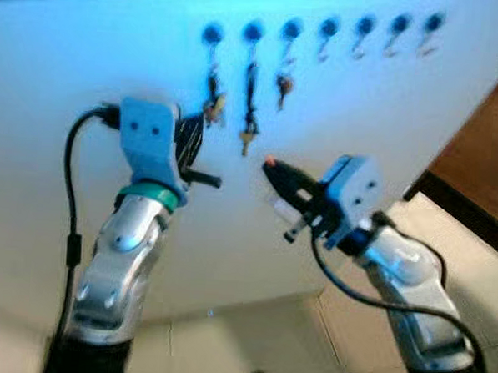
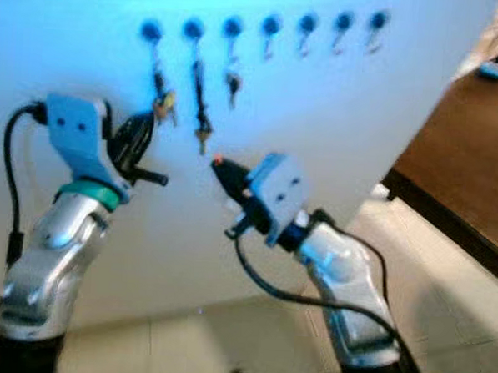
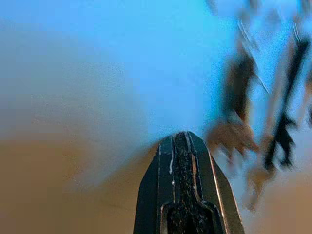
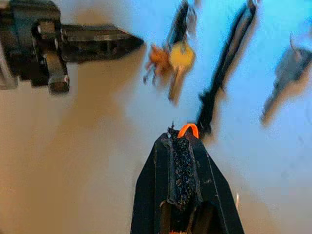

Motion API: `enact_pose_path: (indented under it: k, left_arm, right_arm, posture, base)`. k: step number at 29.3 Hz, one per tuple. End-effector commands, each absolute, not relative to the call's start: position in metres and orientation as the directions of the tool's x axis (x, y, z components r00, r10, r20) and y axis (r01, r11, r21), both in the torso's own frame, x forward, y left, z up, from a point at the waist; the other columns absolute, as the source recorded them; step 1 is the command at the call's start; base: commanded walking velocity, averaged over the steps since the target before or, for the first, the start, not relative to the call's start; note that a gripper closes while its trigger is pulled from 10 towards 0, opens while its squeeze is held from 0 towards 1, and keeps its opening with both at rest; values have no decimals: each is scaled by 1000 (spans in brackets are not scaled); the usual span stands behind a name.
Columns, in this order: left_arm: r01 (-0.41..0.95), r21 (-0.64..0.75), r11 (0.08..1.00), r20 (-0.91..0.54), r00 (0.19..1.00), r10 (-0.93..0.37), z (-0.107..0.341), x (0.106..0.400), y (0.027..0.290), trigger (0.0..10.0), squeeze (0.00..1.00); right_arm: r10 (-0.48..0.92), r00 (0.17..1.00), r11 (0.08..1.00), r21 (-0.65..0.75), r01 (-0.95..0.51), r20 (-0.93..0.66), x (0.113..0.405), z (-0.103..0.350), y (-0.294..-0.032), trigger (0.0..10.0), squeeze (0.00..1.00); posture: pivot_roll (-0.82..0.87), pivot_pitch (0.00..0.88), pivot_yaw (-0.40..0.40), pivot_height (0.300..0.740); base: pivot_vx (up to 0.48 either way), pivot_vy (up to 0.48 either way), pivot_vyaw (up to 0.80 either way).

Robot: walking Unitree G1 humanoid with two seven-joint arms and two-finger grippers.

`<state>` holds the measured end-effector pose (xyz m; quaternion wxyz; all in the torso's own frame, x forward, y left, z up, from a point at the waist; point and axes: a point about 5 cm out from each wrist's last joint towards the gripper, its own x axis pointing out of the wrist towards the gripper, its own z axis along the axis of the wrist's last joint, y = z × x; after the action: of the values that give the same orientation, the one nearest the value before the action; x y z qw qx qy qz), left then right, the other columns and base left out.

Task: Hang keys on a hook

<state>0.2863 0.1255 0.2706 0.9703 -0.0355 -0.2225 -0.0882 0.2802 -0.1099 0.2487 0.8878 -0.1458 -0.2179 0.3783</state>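
Note:
A white board carries a row of blue-knobbed hooks. Key bunches hang from the three leftmost hooks: a bunch with a yellow key, a key on a black strap and a small bunch. My left gripper is raised just left of the first bunch, fingers together with nothing seen between them. Below the strap key, my right gripper points up at the board, shut, with a small orange loop sticking out of its tip. The rest of what it holds is hidden.
Several hooks to the right, starting at the fourth hook, are bare. A dark brown wooden surface lies at the right beyond the board's edge. Pale floor tiles run below. Black cables trail from both wrists.

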Motion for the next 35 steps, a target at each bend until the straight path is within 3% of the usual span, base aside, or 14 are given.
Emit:
enact_pose_path:
  k: [1, 3, 7, 12, 15, 17, 22, 35]
  left_arm:
    - [284, -36, 958, 455, 858, -238, 275, 277, 121, 10000, 0]
    - [517, -42, 855, 456, 771, -445, 276, 256, 112, 10000, 0]
    - [568, -33, 823, 429, 751, -501, 270, 247, 113, 10000, 0]
    - [521, -17, 853, 400, 786, -472, 263, 248, 118, 10000, 0]
    - [408, 44, 912, 371, 841, -394, 255, 251, 123, 10000, 0]
    - [408, 44, 912, 371, 841, -394, 255, 251, 123, 10000, 0]
    - [236, 128, 963, 350, 898, -267, 243, 258, 131, 10000, 0]
    - [233, 118, 965, 343, 903, -260, 248, 260, 131, 10000, 0]
  right_arm:
    - [740, 607, 668, -414, -618, 289, 277, 253, -111, 10000, 0]
    - [734, 596, 678, -381, -628, 325, 276, 263, -115, 10000, 0]
    - [719, 598, 695, -365, -619, 354, 278, 269, -118, 10000, 0]
    - [682, 622, 731, -362, -578, 385, 281, 274, -123, 10000, 0]
    - [575, 678, 818, -310, -484, 458, 293, 284, -136, 10000, 0]
    - [575, 678, 818, -310, -484, 458, 293, 284, -136, 10000, 0]
    - [436, 704, 898, -225, -377, 560, 312, 303, -146, 10000, 0]
    - [442, 673, 896, -249, -369, 593, 328, 322, -138, 10000, 0]
  posture:
    - [-168, 67, 85, 740]
    - [-158, 66, 85, 740]
    - [-155, 64, 84, 740]
    - [-154, 65, 84, 740]
    - [-151, 65, 88, 740]
    - [-151, 65, 88, 740]
    - [-133, 65, 89, 740]
    - [-120, 67, 92, 740]
  base:
    - [0, 0, 0]
    - [0, 0, 0]
    - [0, 0, 0]
    - [0, 0, 0]
    - [0, 0, 0]
    - [0, 0, 0]
    - [0, 0, 0]
    - [0, 0, 0]
